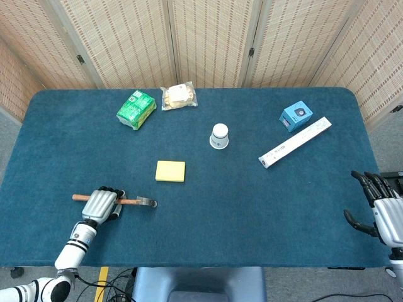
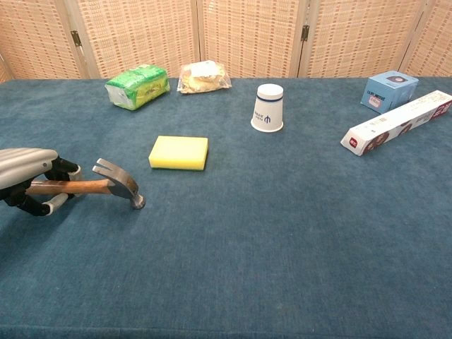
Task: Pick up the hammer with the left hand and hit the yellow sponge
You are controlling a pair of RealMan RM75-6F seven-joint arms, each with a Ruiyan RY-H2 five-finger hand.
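In the head view the hammer (image 1: 116,201) lies flat on the blue table (image 1: 252,207) with its long axis running left to right, wooden handle end to the left and metal head to the right, near the front left edge. The left hand (image 1: 101,204) sits over the middle of the handle with its fingers curled down around it, so the handle shows on both sides of the hand. The yellow sponge (image 1: 170,170) lies apart from the hammer, further back and to the right of its head. The right hand (image 1: 381,211) hangs off the right edge of the table, fingers spread and holding nothing. In the chest view the hammer (image 2: 99,186) again points right, its head resting on the cloth with the claw turned up, the handle about level. The left hand (image 2: 28,180) is clamped on the handle at the left edge of the frame, fingers (image 2: 53,203) wrapped under it. The yellow sponge (image 2: 179,152) lies beyond the hammer head, near but not touching.
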